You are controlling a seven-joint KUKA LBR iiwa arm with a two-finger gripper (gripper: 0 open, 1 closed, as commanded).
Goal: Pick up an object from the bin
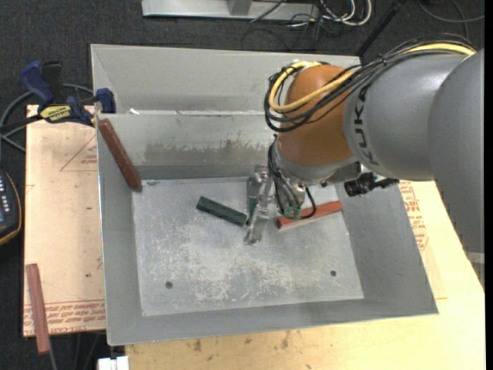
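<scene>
Claw (255, 231), grip state unclear, sits between dark green bar (221, 210) and red bar (312, 215).

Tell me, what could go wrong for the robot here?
1. The gripper is down between the green bar and the red stick. It might grab nothing, or just push one away.
2. Both lie flat on the bin floor, so either could slip out when lifted.
3. The red stick is partly tucked under the arm, so the arm might bump it.
</scene>
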